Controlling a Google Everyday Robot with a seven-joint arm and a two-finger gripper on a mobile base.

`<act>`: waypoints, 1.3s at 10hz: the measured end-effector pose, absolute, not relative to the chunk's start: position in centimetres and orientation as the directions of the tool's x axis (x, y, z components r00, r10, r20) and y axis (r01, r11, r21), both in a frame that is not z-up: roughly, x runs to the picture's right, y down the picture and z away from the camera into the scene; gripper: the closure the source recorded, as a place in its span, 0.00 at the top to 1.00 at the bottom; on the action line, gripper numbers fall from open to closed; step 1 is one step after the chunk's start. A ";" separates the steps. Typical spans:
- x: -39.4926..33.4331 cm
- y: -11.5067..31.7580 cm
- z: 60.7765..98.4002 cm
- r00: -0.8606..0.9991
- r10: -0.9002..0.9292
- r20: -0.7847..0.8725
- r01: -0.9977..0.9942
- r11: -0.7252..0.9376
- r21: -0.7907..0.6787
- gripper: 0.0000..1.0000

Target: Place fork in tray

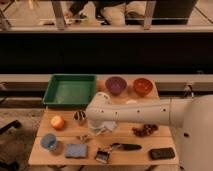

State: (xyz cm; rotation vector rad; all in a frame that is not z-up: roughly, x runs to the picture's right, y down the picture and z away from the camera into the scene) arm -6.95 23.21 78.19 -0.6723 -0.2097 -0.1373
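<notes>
The green tray [70,91] stands at the back left of the wooden table, with nothing in it that I can see. My white arm reaches in from the right, and the gripper [92,129] hangs over the table's middle left, in front of the tray. A small slim silvery thing [85,138], which seems to be the fork, shows just below and left of the gripper. I cannot tell whether the gripper touches it.
A purple bowl [115,85] and an orange bowl [142,86] stand right of the tray. An orange fruit [58,122], a small can [80,117], a blue cup [48,141], a blue sponge [76,150], a black-handled brush [115,149], dark grapes [145,130] and a black block [162,153] lie on the table.
</notes>
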 end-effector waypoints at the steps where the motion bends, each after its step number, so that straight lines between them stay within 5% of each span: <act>1: -6.9 23.1 78.1 0.976 -0.044 0.212 0.166 0.780 -0.603 0.00; 8: -8.4 16.9 72.9 0.984 -0.016 0.179 0.112 0.831 -0.544 0.00; 13: -14.1 11.6 69.9 0.927 -0.185 0.326 0.310 0.867 -0.391 0.00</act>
